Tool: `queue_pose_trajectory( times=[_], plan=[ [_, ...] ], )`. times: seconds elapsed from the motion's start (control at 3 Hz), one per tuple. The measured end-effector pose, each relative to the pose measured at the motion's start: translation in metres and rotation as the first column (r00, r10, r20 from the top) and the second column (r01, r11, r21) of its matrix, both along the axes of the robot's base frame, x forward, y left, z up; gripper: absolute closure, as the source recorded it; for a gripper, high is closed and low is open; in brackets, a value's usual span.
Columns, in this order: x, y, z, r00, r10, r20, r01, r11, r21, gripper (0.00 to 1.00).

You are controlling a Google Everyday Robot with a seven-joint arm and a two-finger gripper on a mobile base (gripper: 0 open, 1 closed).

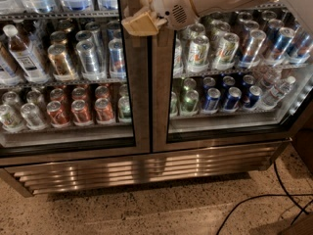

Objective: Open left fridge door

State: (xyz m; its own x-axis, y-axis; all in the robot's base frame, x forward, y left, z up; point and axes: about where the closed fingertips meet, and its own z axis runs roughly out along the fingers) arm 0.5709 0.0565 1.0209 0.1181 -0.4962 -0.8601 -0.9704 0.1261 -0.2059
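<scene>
The gripper (139, 23) hung high at the middle seam, its opening impossible to tell, over the right-hand frame of the left fridge door (141, 106) — shut, beside the right door (161, 106), cans (88, 58) shelved behind its glass.

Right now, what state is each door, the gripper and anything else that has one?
left fridge door: shut, level with its neighbour.
right fridge door: shut.
gripper: up high, in front of the left door's right-hand frame edge.
cable: slack on the floor.
</scene>
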Motion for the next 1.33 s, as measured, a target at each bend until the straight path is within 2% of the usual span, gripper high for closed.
queue_pose_trajectory(
  times=[1.33],
  plan=[
    [-0.0011,0.0002,0.0027,0.9997,0.02,0.017,-0.02,1.0,-0.012,1.0]
  ],
)
